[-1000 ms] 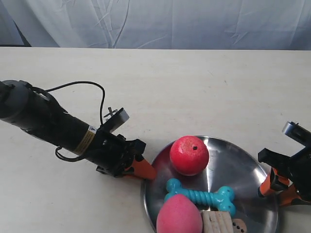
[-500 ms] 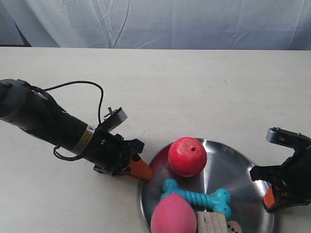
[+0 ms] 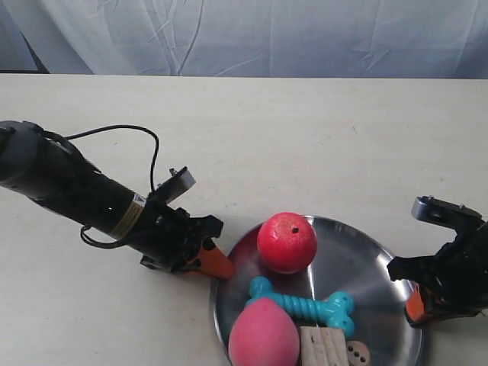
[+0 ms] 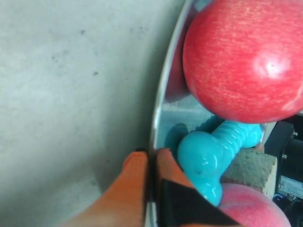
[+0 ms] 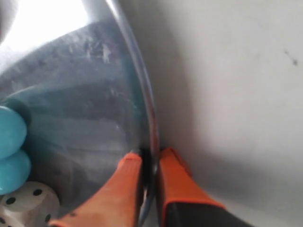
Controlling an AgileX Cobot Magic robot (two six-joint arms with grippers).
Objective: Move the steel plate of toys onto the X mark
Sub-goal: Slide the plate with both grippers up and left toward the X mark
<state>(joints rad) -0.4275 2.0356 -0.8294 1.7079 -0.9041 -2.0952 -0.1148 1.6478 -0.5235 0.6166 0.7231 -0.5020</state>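
While a pale counter [image 3: 305,137] fills most of the scene, a white cloth [image 3: 252,38] hangs along its far edge. Across the left side of the counter lies the black left arm [image 3: 69,191], slanting toward the near right, with a thin black cable [image 3: 145,145] looping above it. The right arm [image 3: 454,263] shows only as a dark wrist at the near right.

Between the two arms sits the steel plate [image 3: 366,267], at the near right of the counter, its nearest part cut off by the exterior view's edge. The left gripper [image 4: 150,163] is pinching the plate's left rim, one orange finger [image 4: 135,189] outside the rim and the other inside. The right gripper [image 5: 150,161] is pinching the right rim in the same way, its jaws pressed onto the thin metal edge.

Inside the plate, the pink egg [image 3: 263,335] lies at the near left. The red ball [image 3: 287,242] rests at the far left, close to the left gripper. The turquoise bone [image 3: 301,303] lies across the middle, touching the egg. The wooden cube [image 3: 324,347] sits just right of the egg, and the die [image 3: 357,353] sits beside the cube, pips showing.
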